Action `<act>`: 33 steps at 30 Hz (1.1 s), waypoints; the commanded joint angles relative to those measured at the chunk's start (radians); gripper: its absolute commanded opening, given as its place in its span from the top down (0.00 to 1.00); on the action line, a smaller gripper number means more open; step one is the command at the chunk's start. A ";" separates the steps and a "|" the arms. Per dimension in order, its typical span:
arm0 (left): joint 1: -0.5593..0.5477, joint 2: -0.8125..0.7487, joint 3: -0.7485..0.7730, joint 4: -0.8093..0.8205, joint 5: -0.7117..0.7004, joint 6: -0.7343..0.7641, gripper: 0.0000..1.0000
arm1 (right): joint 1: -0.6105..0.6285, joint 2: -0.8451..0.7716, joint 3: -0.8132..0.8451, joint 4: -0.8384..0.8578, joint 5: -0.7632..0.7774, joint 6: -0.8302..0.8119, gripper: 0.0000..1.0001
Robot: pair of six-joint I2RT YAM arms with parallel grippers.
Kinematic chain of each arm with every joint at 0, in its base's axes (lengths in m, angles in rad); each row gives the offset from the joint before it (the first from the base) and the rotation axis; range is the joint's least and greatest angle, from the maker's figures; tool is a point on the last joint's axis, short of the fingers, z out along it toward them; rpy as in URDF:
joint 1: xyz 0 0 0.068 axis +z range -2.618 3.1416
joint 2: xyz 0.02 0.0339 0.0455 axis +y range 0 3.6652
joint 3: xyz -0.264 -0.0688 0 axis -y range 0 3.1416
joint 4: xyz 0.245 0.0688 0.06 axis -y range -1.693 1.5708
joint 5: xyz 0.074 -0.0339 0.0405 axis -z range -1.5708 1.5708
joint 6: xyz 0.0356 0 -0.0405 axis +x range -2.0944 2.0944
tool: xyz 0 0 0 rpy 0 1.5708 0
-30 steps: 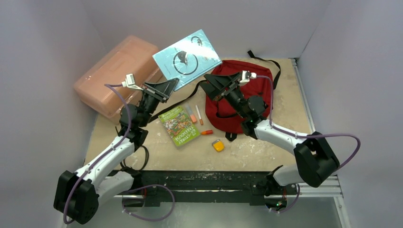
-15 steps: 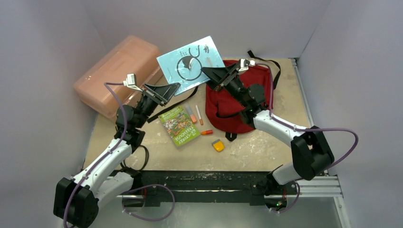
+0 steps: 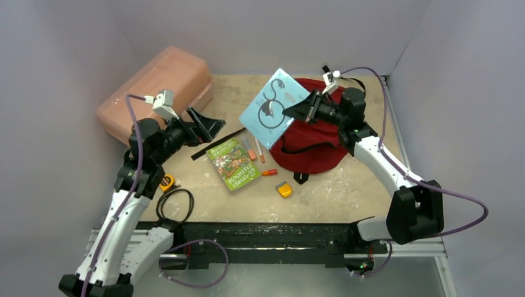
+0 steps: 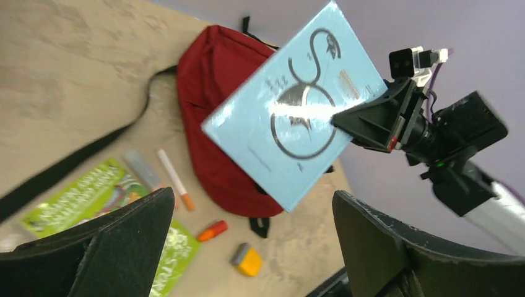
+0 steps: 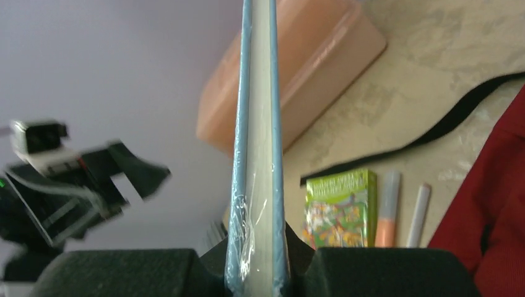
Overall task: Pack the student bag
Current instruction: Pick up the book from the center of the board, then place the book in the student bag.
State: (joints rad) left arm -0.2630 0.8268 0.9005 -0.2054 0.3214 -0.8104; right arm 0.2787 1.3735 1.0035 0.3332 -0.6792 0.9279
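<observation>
Bag (image 3: 319,145) lies flat and slumped on the tabletop (image 3: 347,192), far right; whether its zipper is open cannot be told. Judgement: soft, limp, light fabric that will fold and slide rather than hold shape. It is best taken at the rim of the opening or the top loop, since the black strap (image 3: 216,141) trailing left would only drag it. Above the bag's left edge a blue book (image 3: 272,106) hangs tilted, clamped by one edge in the right fingers (image 5: 384,272), which are closed narrow on it. It appears thin, stiff and film-wrapped, and is likely slippery. Pens (image 3: 255,148) lie just left of the bag, with a green book (image 3: 233,163) beyond them. Left fingers (image 4: 117,247) stand wide apart, holding nothing, well left of the bag. Pink box (image 3: 158,90) sits farthest left.
</observation>
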 commanded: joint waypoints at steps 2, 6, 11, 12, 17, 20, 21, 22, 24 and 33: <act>0.019 0.003 0.159 -0.368 0.064 0.464 0.00 | 0.032 -0.108 0.015 -0.289 -0.475 -0.380 1.00; 0.019 0.199 0.230 -0.304 0.538 0.433 0.01 | 0.042 -0.198 -0.044 -0.280 -0.550 -0.401 1.00; -0.023 0.303 0.084 0.164 0.907 0.135 0.17 | 0.073 -0.218 -0.063 -0.260 -0.580 -0.382 1.00; -0.042 0.304 0.065 0.237 0.923 0.101 0.18 | 0.075 -0.216 -0.061 -0.256 -0.580 -0.378 1.00; -0.105 0.318 0.010 0.548 0.955 -0.109 0.62 | 0.082 -0.186 -0.030 -0.259 -0.573 -0.367 1.00; -0.102 0.322 -0.001 0.640 0.895 -0.182 0.97 | 0.082 -0.182 -0.030 -0.222 -0.499 -0.299 0.97; -0.097 0.320 -0.004 0.637 0.844 -0.196 1.00 | 0.081 -0.185 -0.045 -0.192 -0.441 -0.208 0.84; -0.093 0.316 -0.014 0.658 0.778 -0.226 1.00 | 0.082 -0.188 -0.071 -0.134 -0.388 -0.123 0.61; -0.091 0.317 -0.067 0.823 0.638 -0.354 1.00 | 0.082 -0.210 -0.177 0.081 -0.310 0.106 0.33; -0.116 0.623 -0.069 1.568 0.354 -0.869 1.00 | 0.098 -0.350 -0.494 0.601 -0.109 0.436 0.21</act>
State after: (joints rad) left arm -0.3637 1.3548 0.7761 0.9398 0.8257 -1.4124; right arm 0.3729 1.0809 0.5407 0.6209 -0.8959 1.1774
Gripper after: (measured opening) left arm 0.107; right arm 0.857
